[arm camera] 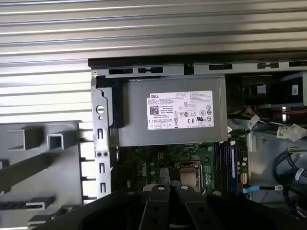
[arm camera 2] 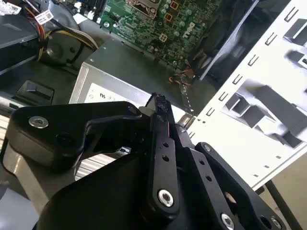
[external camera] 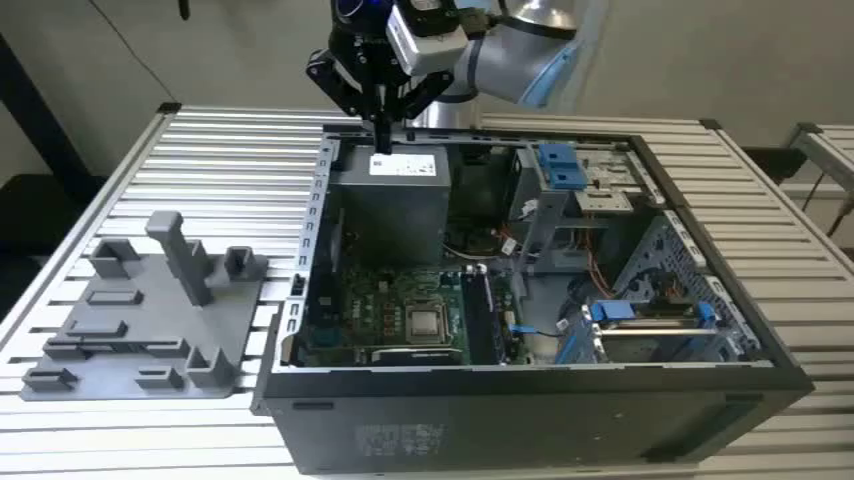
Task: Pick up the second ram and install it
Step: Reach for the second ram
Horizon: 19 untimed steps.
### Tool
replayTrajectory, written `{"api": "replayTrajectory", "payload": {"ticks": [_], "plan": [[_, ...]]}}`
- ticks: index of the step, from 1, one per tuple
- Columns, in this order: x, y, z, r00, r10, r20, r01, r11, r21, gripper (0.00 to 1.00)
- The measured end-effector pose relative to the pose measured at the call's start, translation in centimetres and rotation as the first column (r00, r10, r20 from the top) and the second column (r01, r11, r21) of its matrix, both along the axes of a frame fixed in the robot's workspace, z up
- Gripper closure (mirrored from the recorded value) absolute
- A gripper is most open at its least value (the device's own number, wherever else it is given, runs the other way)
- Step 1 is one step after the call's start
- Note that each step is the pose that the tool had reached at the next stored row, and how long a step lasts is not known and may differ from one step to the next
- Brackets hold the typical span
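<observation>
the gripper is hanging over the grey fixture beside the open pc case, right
No. In the exterior view the gripper hangs over the power supply inside the open case, not over the grey fixture, which stands beside the case.

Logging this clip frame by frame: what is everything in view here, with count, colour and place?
table: one, silver slatted, under everything.
computer case: one, black, open-topped, on the table.
parts fixture: one, grey, on the table at the exterior view's left of the case.
power supply: one, grey with a white label, at the case's far end.
motherboard: one, green, on the case floor.
memory slots: one row, dark with one blue, beside the processor socket; cannot tell which hold sticks.
drive tabs: two, blue, toward the exterior view's right.
robot arm: one, silver and light blue, above the case's far edge.
gripper: one, black, jaws together with nothing seen between them, above the power supply.
</observation>
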State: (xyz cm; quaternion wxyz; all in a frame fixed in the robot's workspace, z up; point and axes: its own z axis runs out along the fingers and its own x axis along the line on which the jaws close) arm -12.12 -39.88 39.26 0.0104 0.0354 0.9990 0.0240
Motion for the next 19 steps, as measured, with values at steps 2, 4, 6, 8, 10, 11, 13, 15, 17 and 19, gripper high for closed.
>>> {"api": "replayTrajectory", "payload": {"ticks": [2, 4, 6, 8, 10, 11, 13, 15, 17, 19], "plan": [[0.00, 0.00, 0.00, 1.0000, 0.000, 0.0000, 0.000, 1.0000, 0.0000, 0.89], [0.00, 0.00, 0.00, 1.0000, 0.000, 0.0000, 0.000, 1.0000, 0.0000, 0.89], [-0.04, 0.00, 0.00, 1.0000, 0.000, -0.0001, 0.000, 1.0000, -0.0001, 0.89], [-0.15, 0.00, 0.00, 1.0000, 0.000, -0.0001, 0.000, 1.0000, -0.0001, 0.89], [-0.30, 0.00, 0.00, 1.0000, 0.000, 0.0000, 0.000, 1.0000, -0.0001, 0.89], [-0.37, 0.00, 0.00, 1.0000, 0.000, -0.0001, 0.000, 1.0000, -0.0001, 0.89], [-0.57, 0.00, 0.00, 1.0000, 0.000, -0.0001, 0.000, 1.0000, -0.0001, 0.89], [-0.65, 0.00, 0.00, 1.0000, 0.000, 0.0000, 0.000, 1.0000, 0.0000, 0.89], [-0.69, 0.00, 0.00, 1.0000, 0.000, -0.0001, 0.000, 1.0000, -0.0001, 0.89], [-0.74, 0.00, 0.00, 1.0000, 0.000, -0.0001, 0.000, 1.0000, -0.0001, 0.89]]}}
